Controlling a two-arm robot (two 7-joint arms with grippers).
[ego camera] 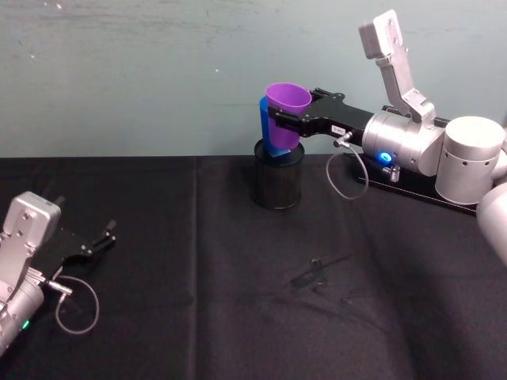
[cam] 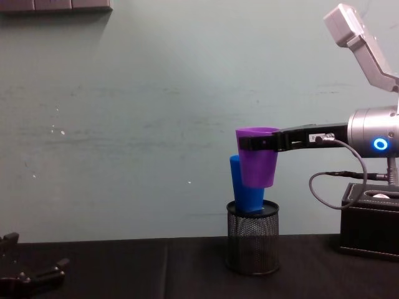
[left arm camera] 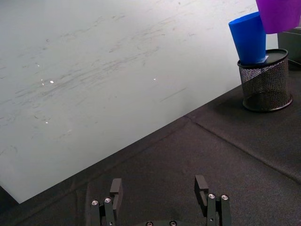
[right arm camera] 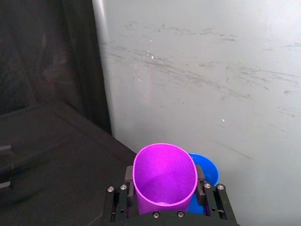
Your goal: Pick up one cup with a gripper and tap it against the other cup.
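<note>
1 arm [ego camera: 404,142], the right, outstretched level, jaws tight around purple cup [ego camera: 287,103] beside blue cup [ego camera: 269,131].

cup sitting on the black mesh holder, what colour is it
The cup is plain bright blue, with no pattern. It shows best in the left wrist view.

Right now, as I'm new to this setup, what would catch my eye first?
The purple cup, gripped by the right gripper, hangs at the table's far side beside the blue cup, which stands on a black mesh pen holder. The left gripper lies open, near left.
</note>
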